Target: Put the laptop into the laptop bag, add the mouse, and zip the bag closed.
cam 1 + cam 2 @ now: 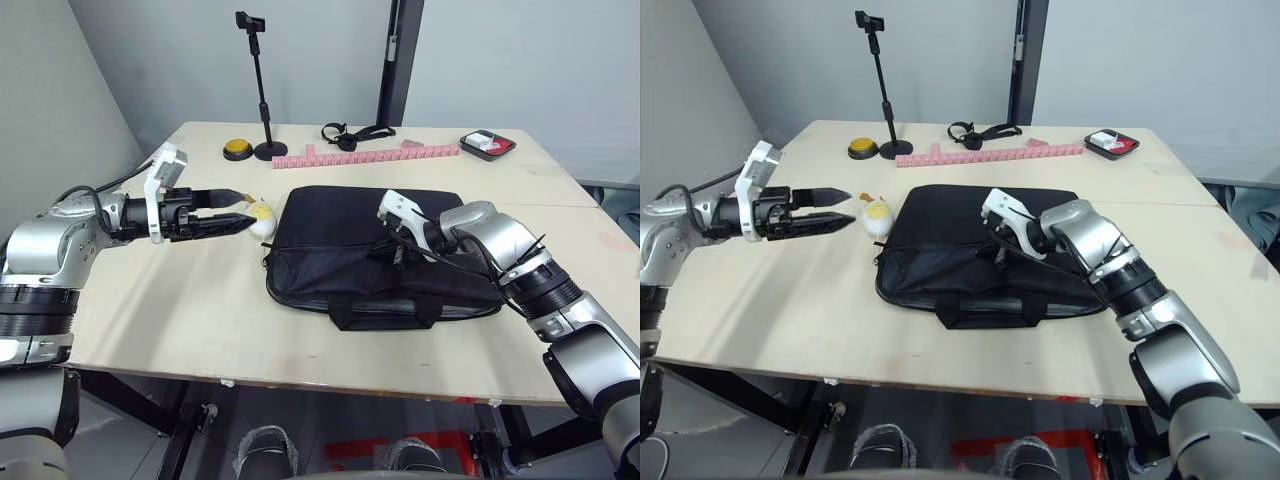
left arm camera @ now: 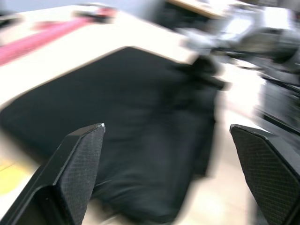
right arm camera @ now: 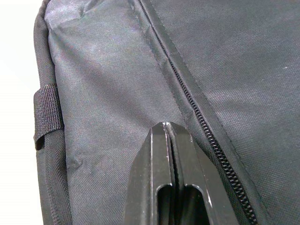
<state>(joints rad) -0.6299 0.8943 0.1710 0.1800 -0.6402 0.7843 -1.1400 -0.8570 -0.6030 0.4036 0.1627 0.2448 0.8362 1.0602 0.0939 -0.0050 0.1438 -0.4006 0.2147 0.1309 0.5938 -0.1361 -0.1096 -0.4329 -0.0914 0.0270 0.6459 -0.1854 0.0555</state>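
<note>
The black laptop bag (image 1: 370,250) lies flat at the middle of the table, its two strap handles toward the front edge. My right gripper (image 3: 165,125) is shut, its fingertips resting on the bag's top fabric just beside a zipper line (image 3: 206,131); it shows over the bag's middle (image 1: 387,250). My left gripper (image 1: 243,208) is open and hovers left of the bag's left end, pointing at the bag (image 2: 140,117), with nothing between its fingers (image 2: 79,173). The laptop is out of view.
The white and yellow mouse (image 1: 262,215) sits against the bag's far left corner, right at my left fingertips. At the back stand a phone stand (image 1: 262,90), a yellow button (image 1: 237,148), a pink strip (image 1: 370,155), black straps (image 1: 355,132) and a red tray (image 1: 488,145).
</note>
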